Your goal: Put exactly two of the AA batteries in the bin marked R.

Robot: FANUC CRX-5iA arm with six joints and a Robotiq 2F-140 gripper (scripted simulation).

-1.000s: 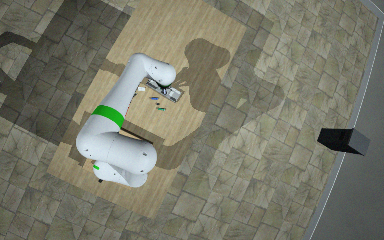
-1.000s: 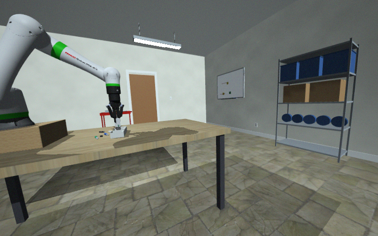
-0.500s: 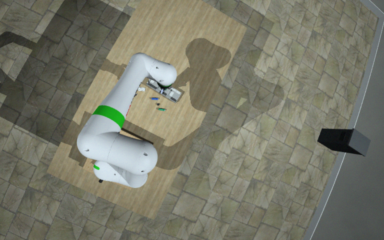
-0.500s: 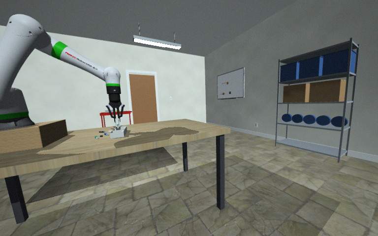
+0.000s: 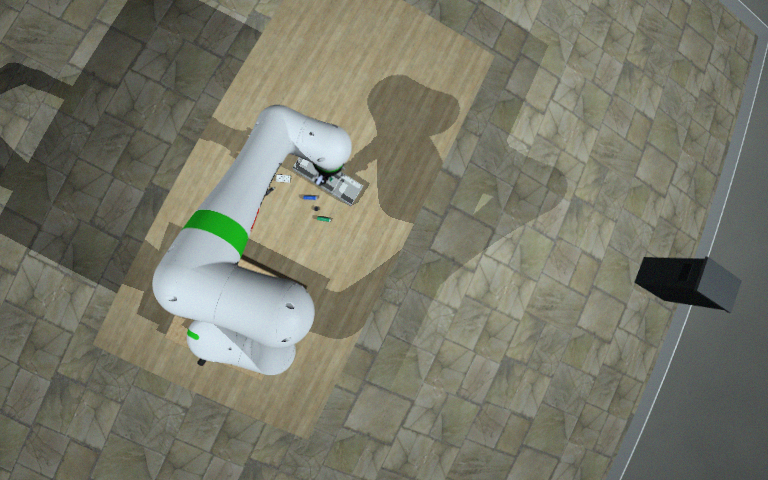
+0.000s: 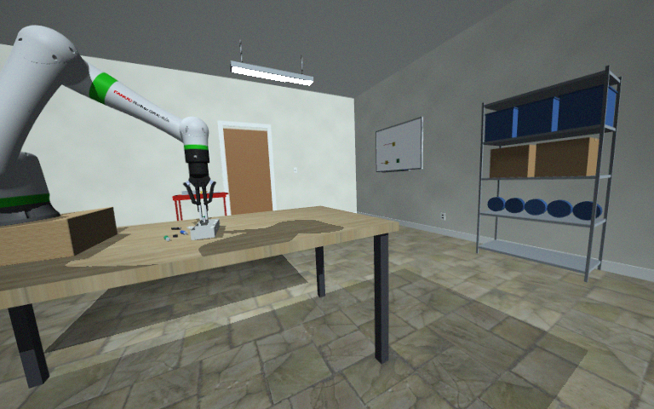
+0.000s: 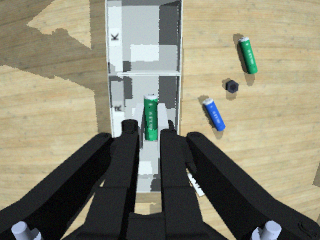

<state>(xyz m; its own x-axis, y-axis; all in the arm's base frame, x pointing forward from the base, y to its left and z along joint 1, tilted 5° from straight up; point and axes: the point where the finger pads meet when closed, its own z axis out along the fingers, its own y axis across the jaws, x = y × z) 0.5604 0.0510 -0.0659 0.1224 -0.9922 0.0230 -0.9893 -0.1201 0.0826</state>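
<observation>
My gripper [image 7: 150, 115] is shut on a green AA battery [image 7: 151, 116] and holds it, pointing straight ahead, over the middle compartment of a grey three-compartment bin row [image 7: 143, 80]. That compartment's mark is too blurred to read. The far compartment [image 7: 146, 34] looks empty; my fingers hide the near one. A second green AA battery [image 7: 248, 55] and a blue AA battery [image 7: 214, 112] lie on the table to the right of the bins. In the overhead view the gripper [image 5: 321, 178] is above the bin row [image 5: 330, 183]. From the side, the fingertips [image 6: 203, 214] hang just above the bins [image 6: 204, 230].
A small black round part [image 7: 231, 86] lies between the two loose batteries. A white card [image 5: 282, 178] lies on the table near the bins' end. A wooden block [image 6: 57, 236] carries the arm's base.
</observation>
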